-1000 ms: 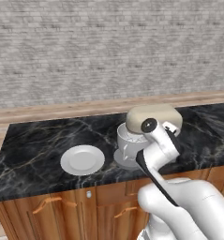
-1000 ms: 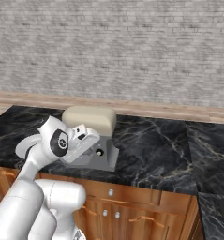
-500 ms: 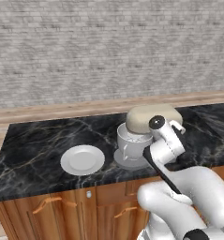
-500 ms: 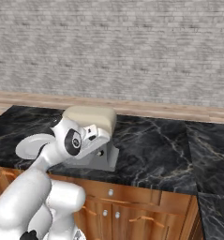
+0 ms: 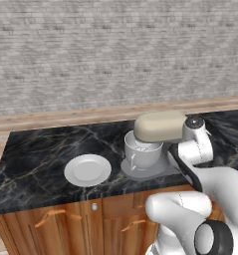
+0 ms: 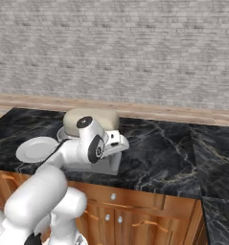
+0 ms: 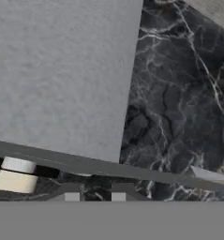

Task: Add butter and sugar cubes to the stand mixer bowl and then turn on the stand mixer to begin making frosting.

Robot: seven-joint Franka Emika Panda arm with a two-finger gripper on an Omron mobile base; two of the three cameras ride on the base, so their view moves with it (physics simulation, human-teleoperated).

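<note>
The stand mixer [image 5: 159,126] stands on the black counter, its beige head down over the stand mixer bowl [image 5: 142,153], with a wire whisk inside the bowl. My arm reaches to the mixer's right side, and my hand [image 6: 114,142] sits at the near side of its grey neck [image 6: 105,165]. In the hand view my gripper [image 7: 97,193] is close against that flat grey surface [image 7: 62,70]. Its tips stand a narrow gap apart with nothing between them. Small beige and white parts [image 7: 15,180] show low at the left. The butter and the sugar cubes are hidden.
A flat white plate [image 5: 87,170] lies on the counter left of the mixer. Black marble counter [image 7: 179,103] stretches to the mixer's right. A grey brick wall runs behind, and wooden cabinet fronts [image 5: 65,224] sit below the counter edge.
My wrist has swung from in front of the mixer head rightward to the near side of the neck. The fingers have parted from shut to a narrow gap.
</note>
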